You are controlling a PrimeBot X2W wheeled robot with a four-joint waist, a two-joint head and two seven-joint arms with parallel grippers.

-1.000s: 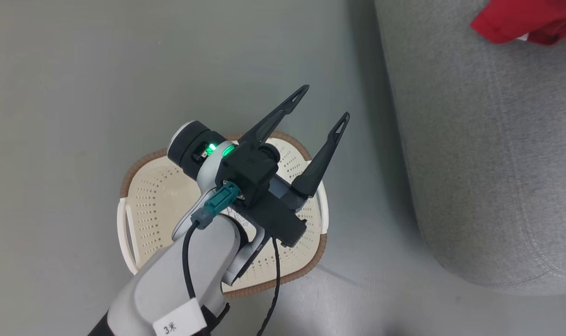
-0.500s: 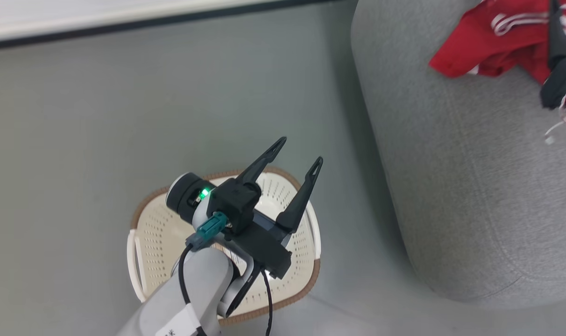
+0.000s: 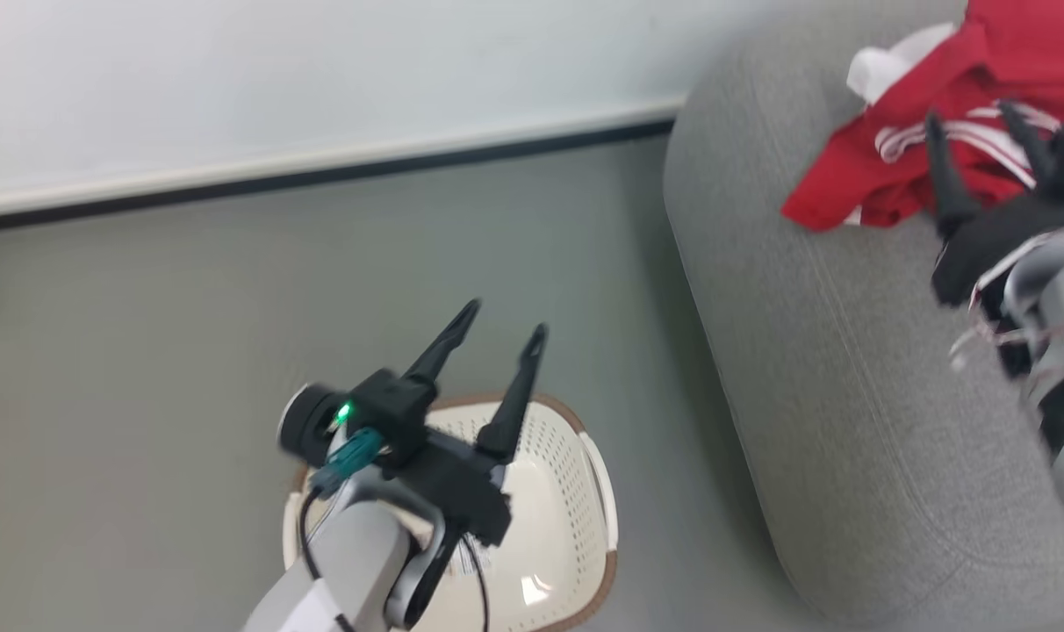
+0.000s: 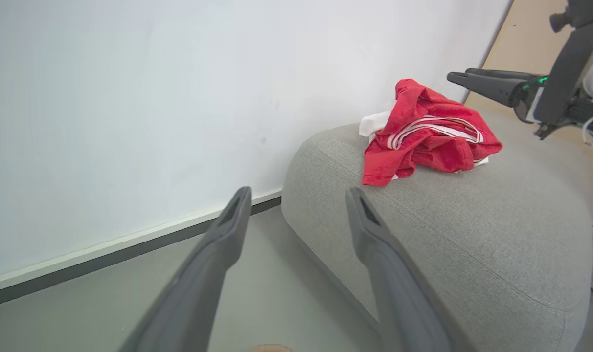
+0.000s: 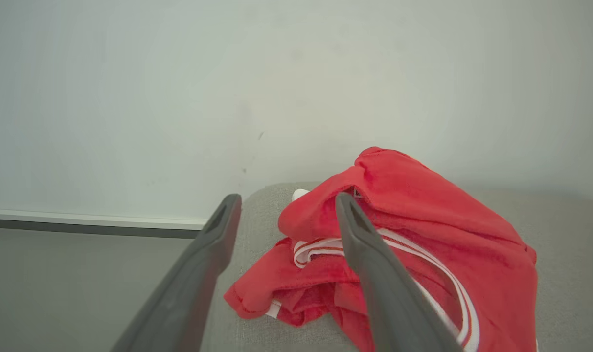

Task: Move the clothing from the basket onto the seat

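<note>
**A:** Left of the sofa (image 3: pixel 830 395)?
**B:** The left gripper (image 3: pixel 506 318), spread and empty, over the basket (image 3: pixel 558 474); its visible part looks bare.
**A:** On the sofa?
**B:** The clothing (image 3: pixel 901 167), heaped; the right gripper (image 3: pixel 973 114) near it, spread, empty; job seems done.

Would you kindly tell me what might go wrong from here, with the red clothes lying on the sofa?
1. The right pincer hangs open beside the clothes; withdrawing, it might snag the fabric and drag it off the sofa.
2. The clothes lie near the sofa's rounded end and might slide off.
3. The left pincer, open, hides part of the basket, so a leftover item might be missed.
</note>
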